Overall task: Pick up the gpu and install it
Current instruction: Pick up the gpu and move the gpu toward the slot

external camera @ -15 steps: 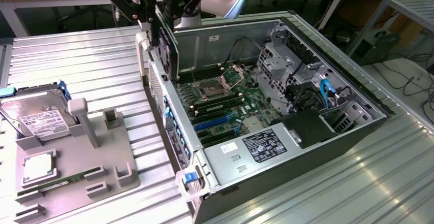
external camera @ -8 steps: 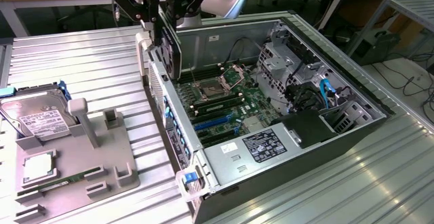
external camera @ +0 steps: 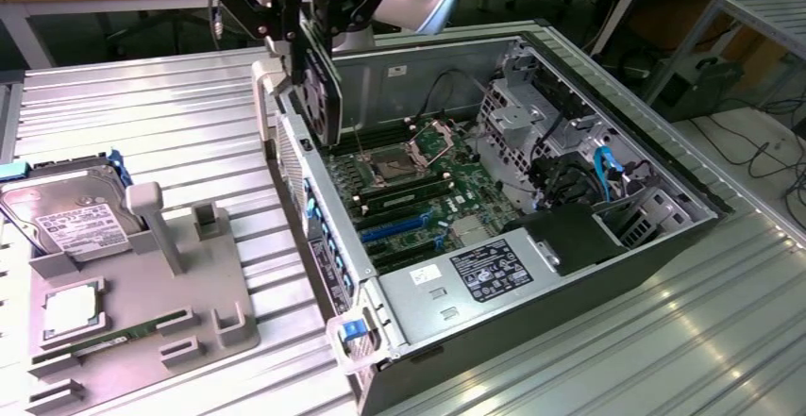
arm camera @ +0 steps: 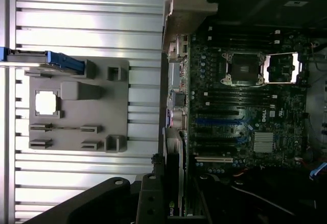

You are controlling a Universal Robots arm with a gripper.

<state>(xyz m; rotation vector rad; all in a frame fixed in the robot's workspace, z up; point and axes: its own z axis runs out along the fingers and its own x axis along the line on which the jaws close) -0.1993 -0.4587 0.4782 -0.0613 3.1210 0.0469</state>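
Note:
The gpu (external camera: 323, 91) is a thin dark card that hangs on edge, with its pale bracket (external camera: 266, 91) on the exterior view's left. My gripper (external camera: 312, 39) is shut on its upper edge and holds it in the air above the left wall of the open computer case (external camera: 667, 241). The motherboard (external camera: 422, 190) lies below it, and its blue slots (external camera: 396, 227) stand free. In the wrist view the gpu (arm camera: 176, 183) shows edge-on between the black fingers (arm camera: 148, 201), above the case's rear wall and next to the blue slots (arm camera: 225, 124).
A grey holder tray (external camera: 189, 341) lies at the exterior view's left on the ribbed metal table (external camera: 164, 114). It carries a hard drive (external camera: 70, 213), a processor (external camera: 74, 307) and a memory stick (external camera: 120, 336). A power supply (external camera: 492, 270) and a drive cage (external camera: 529, 114) fill the case's ends.

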